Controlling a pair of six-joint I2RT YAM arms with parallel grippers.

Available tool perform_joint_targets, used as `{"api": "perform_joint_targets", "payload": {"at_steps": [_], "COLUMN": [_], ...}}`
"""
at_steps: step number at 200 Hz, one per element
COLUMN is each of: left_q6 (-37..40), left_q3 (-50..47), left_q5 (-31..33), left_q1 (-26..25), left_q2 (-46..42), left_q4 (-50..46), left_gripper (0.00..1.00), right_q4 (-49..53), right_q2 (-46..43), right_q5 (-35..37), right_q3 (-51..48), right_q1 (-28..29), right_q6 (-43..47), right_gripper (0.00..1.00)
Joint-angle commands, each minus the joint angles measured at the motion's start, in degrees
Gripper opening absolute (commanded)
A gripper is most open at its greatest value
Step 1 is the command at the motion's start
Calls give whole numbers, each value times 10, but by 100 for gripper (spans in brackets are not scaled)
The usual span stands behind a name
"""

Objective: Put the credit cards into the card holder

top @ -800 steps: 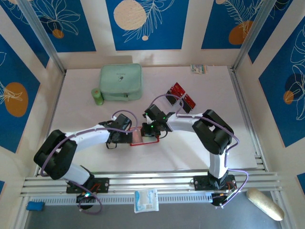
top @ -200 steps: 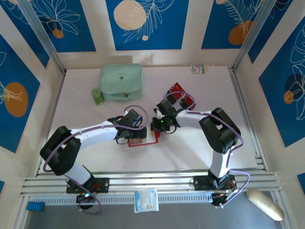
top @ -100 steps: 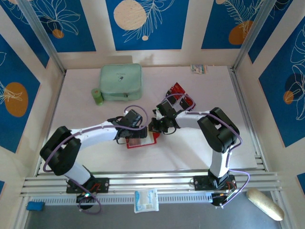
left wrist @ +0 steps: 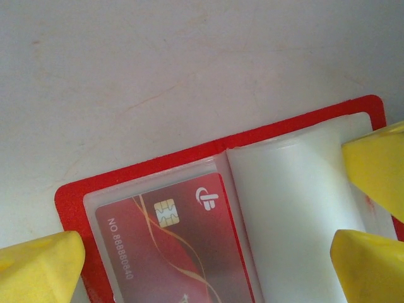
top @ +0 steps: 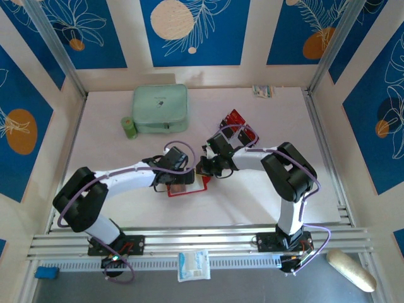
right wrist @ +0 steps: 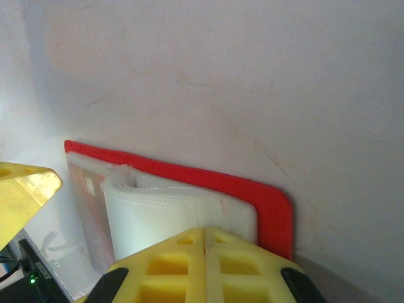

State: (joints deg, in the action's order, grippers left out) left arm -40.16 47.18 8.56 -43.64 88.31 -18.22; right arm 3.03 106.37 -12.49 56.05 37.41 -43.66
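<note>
Left fingers [left wrist: 39, 268] spread wide over the open card holder [left wrist: 189, 153], a red credit card [left wrist: 180, 249] sleeved inside; right fingers [right wrist: 170, 268] pressed shut beside its clear sleeves [right wrist: 170, 218].

The red card [left wrist: 183, 252] reads "NO" and what looks like 88888840, beside a white logo [left wrist: 206, 197].
</note>
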Motion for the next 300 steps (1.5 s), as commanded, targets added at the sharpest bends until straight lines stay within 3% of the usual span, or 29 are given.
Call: {"api": "perform_joint_targets", "payload": {"at_steps": [1,185,300], "left_q6": [-4,-4,-3], "left_q3": [-8,-12,-24], "left_q5": [-4,1,0], "left_q1": [-6,-6,-6], "left_q2": [-9,-12,-6], "left_q4": [5,3,11], "left_gripper": [100,100,100], "right_q4": [42,72,19], "right_q2": [-31,4,33], "right_q5": [29,34,-10], "right_q3": [-5,33,22], "right_q1": [0,23,36], "right_q6": [22,46,-1], "right_gripper": [5,4,3]}}
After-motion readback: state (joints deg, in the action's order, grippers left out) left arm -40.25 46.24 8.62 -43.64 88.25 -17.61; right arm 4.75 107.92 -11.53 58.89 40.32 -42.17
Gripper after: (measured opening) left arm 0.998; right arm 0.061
